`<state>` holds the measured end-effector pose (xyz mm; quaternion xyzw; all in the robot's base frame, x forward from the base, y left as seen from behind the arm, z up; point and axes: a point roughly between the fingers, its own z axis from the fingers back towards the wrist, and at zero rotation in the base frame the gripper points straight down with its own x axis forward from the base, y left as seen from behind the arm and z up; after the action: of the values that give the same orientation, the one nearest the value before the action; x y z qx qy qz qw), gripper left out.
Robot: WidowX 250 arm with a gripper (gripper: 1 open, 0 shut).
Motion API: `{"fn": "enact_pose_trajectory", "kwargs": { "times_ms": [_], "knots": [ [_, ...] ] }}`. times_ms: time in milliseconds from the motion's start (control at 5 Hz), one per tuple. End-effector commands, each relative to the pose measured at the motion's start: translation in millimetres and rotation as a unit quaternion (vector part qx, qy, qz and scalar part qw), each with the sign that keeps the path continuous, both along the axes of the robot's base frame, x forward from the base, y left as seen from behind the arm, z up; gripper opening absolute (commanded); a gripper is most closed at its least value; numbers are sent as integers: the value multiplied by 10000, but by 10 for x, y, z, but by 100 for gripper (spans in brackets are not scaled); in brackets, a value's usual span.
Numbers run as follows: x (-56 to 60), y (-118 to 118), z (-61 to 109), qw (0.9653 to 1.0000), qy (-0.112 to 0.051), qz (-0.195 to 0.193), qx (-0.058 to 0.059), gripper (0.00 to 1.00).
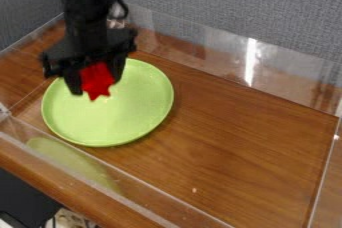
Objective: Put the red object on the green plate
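A lime-green plate (134, 112) lies on the wooden table at the left. My black gripper (94, 84) hangs over the plate's left half, pointing steeply down. It is shut on the red object (95, 79), whose lower end sticks out below the fingers, just above the plate's surface. I cannot tell whether the red object touches the plate. The upper part of the red object is hidden between the fingers.
Clear acrylic walls (254, 57) ring the wooden tabletop (247, 137) on the far side, left and front. The front wall (120, 187) stands close to the plate's near rim. A grey backdrop rises behind.
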<state>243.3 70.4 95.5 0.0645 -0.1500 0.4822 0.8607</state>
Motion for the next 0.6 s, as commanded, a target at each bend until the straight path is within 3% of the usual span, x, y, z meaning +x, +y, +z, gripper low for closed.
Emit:
{"fn": "enact_pose_trajectory", "kwargs": {
  "times_ms": [0, 200, 400],
  "knots": [
    [60, 56, -171, 9991, -8, 418, 35, 0],
    [128, 83, -362, 9977, 107, 673, -52, 0],
    [216, -30, -338, 9995, 168, 228, -150, 0]
  ]
}}
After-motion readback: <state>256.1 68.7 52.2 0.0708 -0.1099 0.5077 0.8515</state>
